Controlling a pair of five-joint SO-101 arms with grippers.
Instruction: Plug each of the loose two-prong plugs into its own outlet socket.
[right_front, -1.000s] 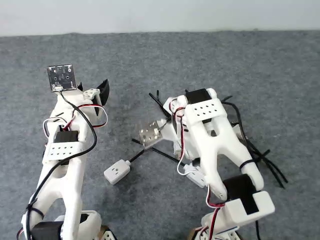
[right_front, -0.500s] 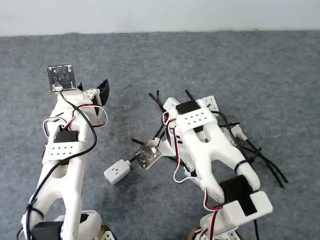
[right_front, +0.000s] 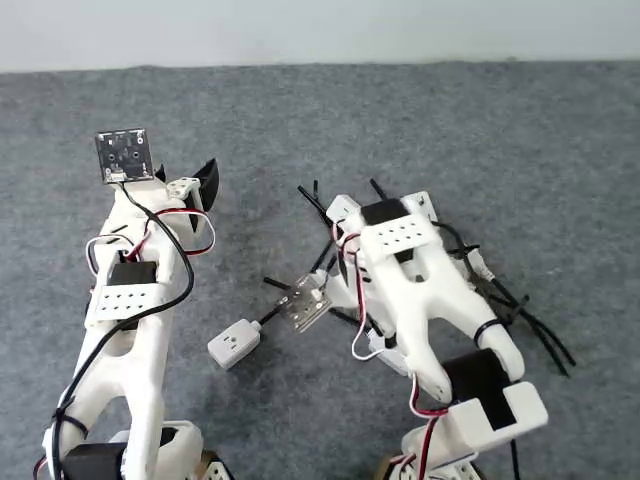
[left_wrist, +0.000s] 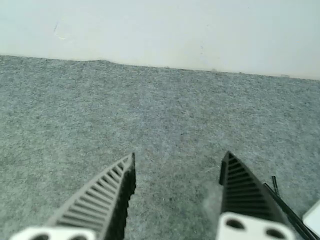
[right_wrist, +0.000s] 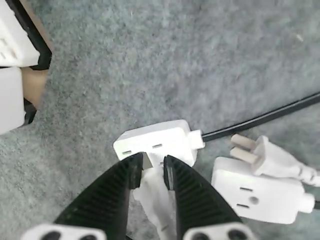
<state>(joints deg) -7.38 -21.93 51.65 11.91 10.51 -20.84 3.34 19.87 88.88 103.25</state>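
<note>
On grey carpet (right_front: 560, 150), the right gripper (right_wrist: 150, 162) clamps a plug (right_wrist: 150, 194) at one socket (right_wrist: 160, 141), a second socket (right_wrist: 257, 196) beside; left gripper (left_wrist: 180, 156) gapes empty.

Open carpet (left_wrist: 150, 100) before left pincer (left_wrist: 180, 156) — cables (right_wrist: 270, 114) crowd right.

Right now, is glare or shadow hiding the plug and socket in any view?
Right wrist view: even light, no glare; the dark fingers of the right gripper cover part of the plug it holds at the socket. High view: no glare; the right arm blocks what lies beneath it. Left wrist view: flat light on the carpet beyond the open left gripper.
</note>
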